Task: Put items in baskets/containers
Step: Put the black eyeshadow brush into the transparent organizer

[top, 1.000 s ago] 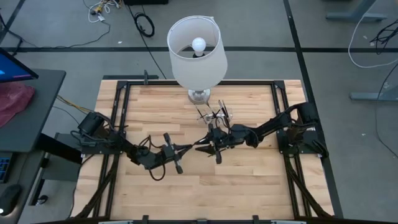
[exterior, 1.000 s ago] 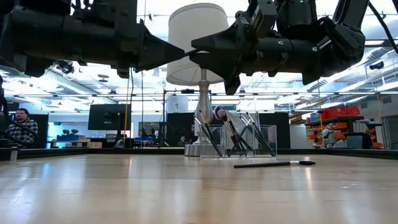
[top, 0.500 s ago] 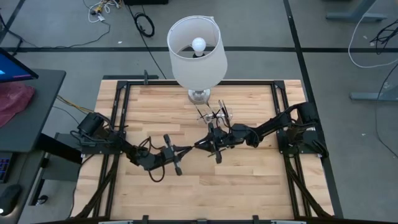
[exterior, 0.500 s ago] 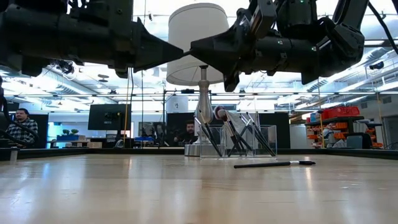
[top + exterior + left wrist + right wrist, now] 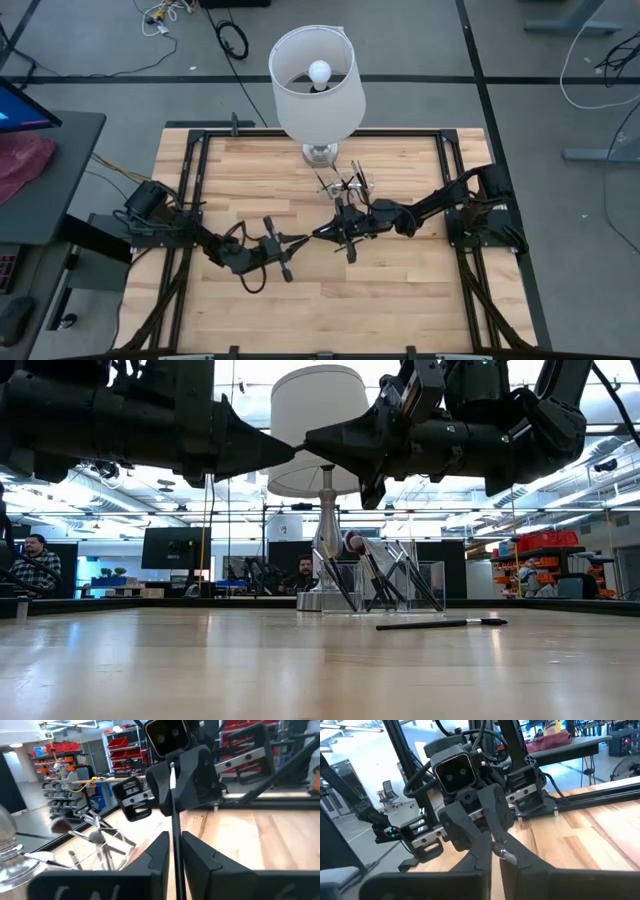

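Clear plastic box (image 5: 343, 184) of brushes stands by the lamp (image 5: 316, 85) on the desk (image 5: 400, 280), while the right pincer (image 5: 322, 233) clamps one slim brush (image 5: 175, 827) between the left pincer's (image 5: 303, 238) slightly parted fingers.

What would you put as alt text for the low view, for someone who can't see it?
Two dark robot grippers meet tip to tip above a wooden table, the left gripper facing the right gripper. Behind them a white lamp stands beside a clear box holding makeup brushes, and one loose brush lies on the table nearby.
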`<state>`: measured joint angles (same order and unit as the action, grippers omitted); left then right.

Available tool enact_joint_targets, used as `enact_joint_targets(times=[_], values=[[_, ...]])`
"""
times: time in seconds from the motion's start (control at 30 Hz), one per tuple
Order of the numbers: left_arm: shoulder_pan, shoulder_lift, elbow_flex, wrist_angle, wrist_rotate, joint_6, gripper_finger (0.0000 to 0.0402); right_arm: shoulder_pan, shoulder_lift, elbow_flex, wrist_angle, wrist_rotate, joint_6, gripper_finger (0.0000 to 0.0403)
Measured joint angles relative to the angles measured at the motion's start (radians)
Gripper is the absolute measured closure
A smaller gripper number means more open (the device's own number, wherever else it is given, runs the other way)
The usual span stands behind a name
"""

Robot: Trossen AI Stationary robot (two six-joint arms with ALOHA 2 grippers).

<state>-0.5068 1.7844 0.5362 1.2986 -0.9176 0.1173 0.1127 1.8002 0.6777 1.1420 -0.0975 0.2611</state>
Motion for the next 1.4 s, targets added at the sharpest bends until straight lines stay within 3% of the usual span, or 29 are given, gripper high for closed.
enact_joint_targets(times=[0.2,0.4,0.63,0.77,0.93,1.23,1.4], values=[[0.000,0.000,0.000,-0.044,-0.104,0.012,0.0297,-0.001,-0.002,0.000,-0.062,0.059,0.000,0.0393],[-0.005,0.000,0.000,-0.039,-0.232,0.094,0.0241,-0.035,-0.093,0.000,-0.265,0.181,-0.015,0.0393],[0.006,0.000,0.000,-0.050,-0.452,0.165,0.0199,-0.085,-0.291,0.078,-0.705,0.455,-0.094,0.0393],[0.034,0.000,0.000,-0.059,-0.479,0.166,0.0193,-0.123,-0.317,0.219,-1.032,0.521,-0.088,0.0393],[0.063,0.000,0.000,-0.069,-0.459,0.156,0.0193,-0.180,-0.286,0.326,-1.256,0.528,-0.050,0.0393],[0.079,0.000,0.000,-0.072,-0.431,0.155,0.0193,-0.246,-0.172,0.331,-1.260,0.420,-0.037,0.0391],[0.079,0.000,0.000,-0.071,-0.427,0.155,0.0193,-0.250,-0.135,0.330,-1.254,0.419,-0.077,0.0342]])
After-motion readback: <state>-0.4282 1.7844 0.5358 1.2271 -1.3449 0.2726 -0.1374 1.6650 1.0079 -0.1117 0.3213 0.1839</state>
